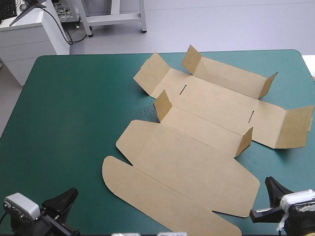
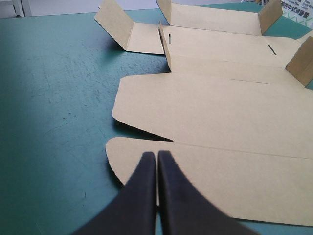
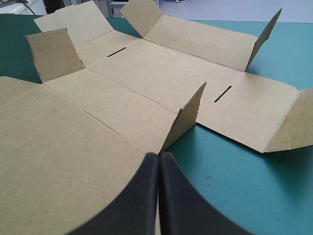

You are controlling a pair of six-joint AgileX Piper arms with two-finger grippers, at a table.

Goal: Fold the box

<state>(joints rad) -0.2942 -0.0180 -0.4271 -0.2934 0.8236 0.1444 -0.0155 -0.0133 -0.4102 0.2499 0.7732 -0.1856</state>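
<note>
The brown box [image 1: 197, 162] lies as a flat cut sheet across the middle and right of the table, lid panel and rounded tuck flap [image 2: 195, 181] toward the near edge. Several small side flaps stand up, the far wall [image 1: 226, 76] is slightly raised, and two slots show in the base. My left gripper [image 1: 69, 196] is shut, low at the near left corner, pointing at the tuck flap [image 1: 147, 196] from a short way off. Also shut, my right gripper [image 1: 268, 196] sits at the near right, beside the lid's corner. Neither holds anything. Both wrist views show the fingers [image 2: 157, 155] [image 3: 159, 156] meeting in an arch over the board [image 3: 146, 83].
Teal-green cover [image 1: 64, 113] stretches bare-looking to the left of the sheet. The box's right side flap [image 1: 295, 125] reaches close to the table's right edge. The far wall lies a short way inside the table's far edge.
</note>
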